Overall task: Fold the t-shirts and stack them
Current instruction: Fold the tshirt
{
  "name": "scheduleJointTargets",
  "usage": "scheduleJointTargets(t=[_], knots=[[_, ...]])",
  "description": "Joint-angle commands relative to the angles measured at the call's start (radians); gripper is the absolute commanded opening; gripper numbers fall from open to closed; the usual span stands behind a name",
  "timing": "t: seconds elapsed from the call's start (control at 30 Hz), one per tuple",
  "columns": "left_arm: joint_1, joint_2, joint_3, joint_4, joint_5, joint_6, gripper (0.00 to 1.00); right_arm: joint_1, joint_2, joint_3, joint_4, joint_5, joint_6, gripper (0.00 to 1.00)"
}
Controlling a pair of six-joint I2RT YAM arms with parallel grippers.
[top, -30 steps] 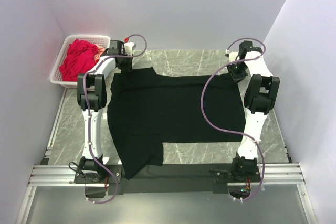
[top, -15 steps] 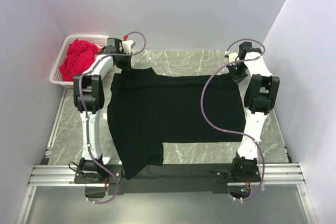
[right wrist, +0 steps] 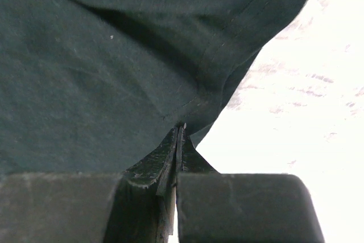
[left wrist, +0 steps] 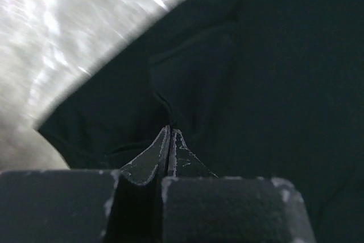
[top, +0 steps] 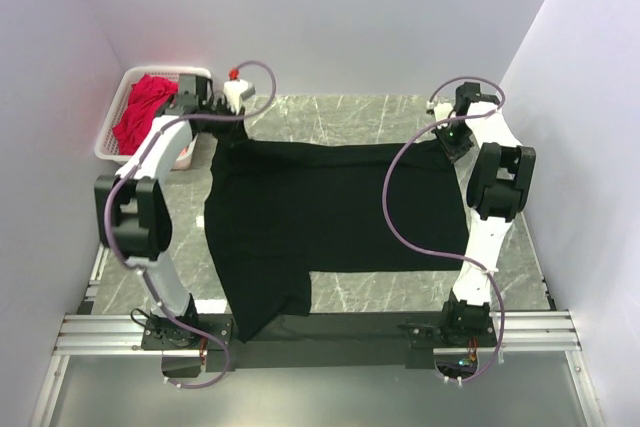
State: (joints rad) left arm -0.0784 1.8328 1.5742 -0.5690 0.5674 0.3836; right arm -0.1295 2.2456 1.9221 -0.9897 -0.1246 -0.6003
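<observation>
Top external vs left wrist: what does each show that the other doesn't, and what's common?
Only top external: the whole black shirt spread flat, the basket with red cloth at the far left, and the right claw at the shirt's far right corner. Only left wrist: the left claw up close, shut on a pinch of the shirt, with a crease running to its tips. Both: the black shirt and the marble table.

One t-shirt (top: 330, 207) lies on the table (top: 340, 112), basket (top: 110, 153) far left.
</observation>
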Motion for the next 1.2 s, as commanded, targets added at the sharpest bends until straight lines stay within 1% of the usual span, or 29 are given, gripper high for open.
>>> scheduleJointTargets(t=[0.0,0.03,0.07,0.1,0.17,0.23,0.3,0.33,0.37,0.43,0.47,0.53,0.57,0.63,0.67,0.7,0.77,0.87,1.17], knots=[[0.005,-0.116,-0.142,-0.101,0.083,0.170,0.00,0.002,-0.093,-0.035,0.031,0.019,-0.055,0.00],[0.005,-0.134,-0.176,-0.107,0.083,0.196,0.00,0.002,-0.098,-0.058,0.034,0.022,-0.062,0.00],[0.005,-0.151,-0.212,-0.114,0.084,0.252,0.00,-0.001,-0.107,-0.070,0.040,0.023,-0.067,0.00],[0.003,-0.173,-0.276,-0.117,0.084,0.280,0.00,-0.001,-0.110,-0.083,0.049,0.025,-0.079,0.00],[-0.007,-0.185,-0.331,-0.143,0.083,0.363,0.01,-0.001,-0.115,-0.115,0.054,0.029,-0.092,0.00],[-0.030,-0.194,-0.403,-0.164,0.066,0.411,0.02,-0.001,-0.115,-0.136,0.060,0.034,-0.104,0.00],[-0.046,-0.204,-0.456,-0.166,0.043,0.452,0.28,-0.001,-0.110,-0.143,0.048,0.033,-0.124,0.00],[-0.049,-0.207,-0.460,-0.164,0.035,0.451,0.35,-0.002,-0.107,-0.147,0.046,0.034,-0.128,0.00],[-0.047,-0.208,-0.457,-0.167,0.038,0.442,0.44,-0.001,-0.106,-0.149,0.046,0.046,-0.133,0.00],[-0.040,-0.202,-0.412,-0.187,0.055,0.434,0.50,-0.001,-0.107,-0.153,0.043,0.051,-0.141,0.03],[-0.035,-0.190,-0.367,-0.190,0.081,0.408,0.51,-0.001,-0.112,-0.155,0.049,0.059,-0.147,0.03],[-0.031,-0.175,-0.324,-0.166,0.091,0.358,0.52,-0.001,-0.122,-0.161,0.057,0.060,-0.150,0.02],[-0.031,-0.164,-0.307,-0.145,0.085,0.295,0.55,-0.001,-0.126,-0.160,0.060,0.060,-0.150,0.02],[-0.035,-0.129,-0.267,-0.057,0.072,0.229,0.58,0.001,-0.127,-0.152,0.057,0.052,-0.151,0.01],[-0.038,-0.098,-0.244,-0.017,0.062,0.169,0.58,-0.001,-0.124,-0.146,0.051,0.052,-0.150,0.00],[-0.041,-0.080,-0.229,0.027,0.043,0.147,0.58,-0.001,-0.123,-0.143,0.046,0.049,-0.148,0.00],[-0.055,-0.040,-0.191,0.046,0.034,0.108,0.57,-0.001,-0.115,-0.132,0.042,0.049,-0.144,0.00],[-0.067,0.067,-0.091,0.044,0.045,0.080,0.55,-0.001,-0.118,-0.129,0.042,0.045,-0.141,0.00],[-0.093,0.209,-0.013,0.043,0.023,0.086,0.54,-0.001,-0.106,-0.074,0.003,0.022,-0.136,0.00]])
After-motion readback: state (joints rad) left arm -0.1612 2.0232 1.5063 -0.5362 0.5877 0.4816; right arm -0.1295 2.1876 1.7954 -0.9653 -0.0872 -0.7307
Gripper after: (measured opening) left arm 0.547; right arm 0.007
